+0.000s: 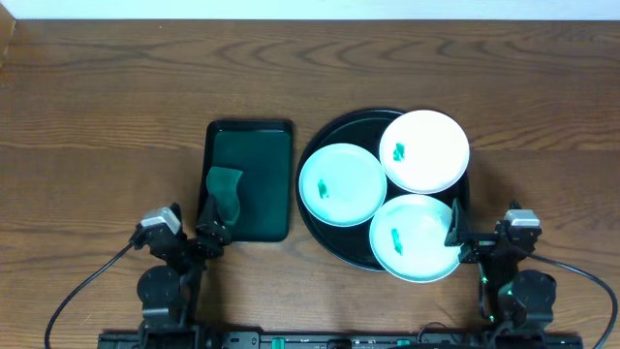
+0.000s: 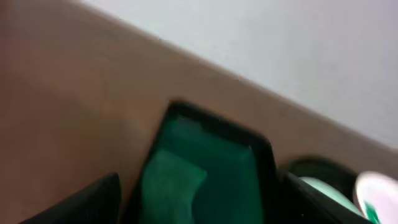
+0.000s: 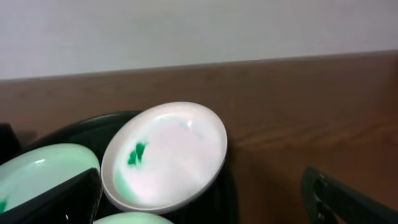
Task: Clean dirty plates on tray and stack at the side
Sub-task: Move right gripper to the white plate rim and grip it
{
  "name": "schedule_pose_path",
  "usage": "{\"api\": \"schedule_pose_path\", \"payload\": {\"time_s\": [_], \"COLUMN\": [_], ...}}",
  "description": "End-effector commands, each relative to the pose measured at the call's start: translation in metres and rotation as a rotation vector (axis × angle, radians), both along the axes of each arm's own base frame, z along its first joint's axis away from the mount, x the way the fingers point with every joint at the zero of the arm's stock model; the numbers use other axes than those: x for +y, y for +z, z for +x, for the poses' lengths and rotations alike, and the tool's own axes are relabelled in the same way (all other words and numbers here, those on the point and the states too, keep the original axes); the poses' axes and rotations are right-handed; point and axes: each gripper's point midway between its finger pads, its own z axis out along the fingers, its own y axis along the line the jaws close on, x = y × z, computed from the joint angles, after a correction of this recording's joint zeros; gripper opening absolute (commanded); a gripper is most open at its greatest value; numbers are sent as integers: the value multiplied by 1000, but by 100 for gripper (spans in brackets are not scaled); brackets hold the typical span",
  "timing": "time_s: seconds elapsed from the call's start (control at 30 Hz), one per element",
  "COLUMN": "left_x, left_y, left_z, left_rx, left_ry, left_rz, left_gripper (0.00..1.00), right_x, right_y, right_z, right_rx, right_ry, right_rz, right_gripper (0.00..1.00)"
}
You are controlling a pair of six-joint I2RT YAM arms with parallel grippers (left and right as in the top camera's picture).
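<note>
Three smeared plates lie on the black tray, right of the sponge. The left gripper and the right gripper both stand jaws apart, empty. The left one should likely straddle the sponge's near edge squarely before closing.

so there's a smallish dark green rectangular tray on the brown wood-grain tabletop; a green sponge lies inside it, against its left edge; plain pale wall behind
</note>
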Motion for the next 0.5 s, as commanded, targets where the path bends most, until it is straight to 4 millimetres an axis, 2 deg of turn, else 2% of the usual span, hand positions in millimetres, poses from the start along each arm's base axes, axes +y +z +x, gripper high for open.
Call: {"api": "schedule_pose_path", "payload": {"time_s": [0.0,0.17,0.2,0.27,0.4,0.43,0.47], "left_x": [-11,-11,-12,-17,-17,-17,-17], "left_y": [31,76,98,117,133,134,134], "left_z": [-6,-7,-2,3,9,10,10], "left_rx": [17,97,164,250,442,477,557], "left_ry": [-62,-62,-67,-103,-135,-141,-152], "left_rz": [-13,-17,-21,-7,36,43,51], "left_gripper": [82,81,81,81,81,81,81], "right_x": [5,9,16,27,40,41,43], "right_y": [45,72,83,94,105,106,105], "right_z": [-7,-3,5,17,35,36,40], "right_rx": [-46,3,41,116,323,345,438], "right_ry": [22,41,79,138,200,205,213], "right_rz": [15,41,47,60,81,80,86], "right_gripper": [99,99,99,99,99,99,99]}}
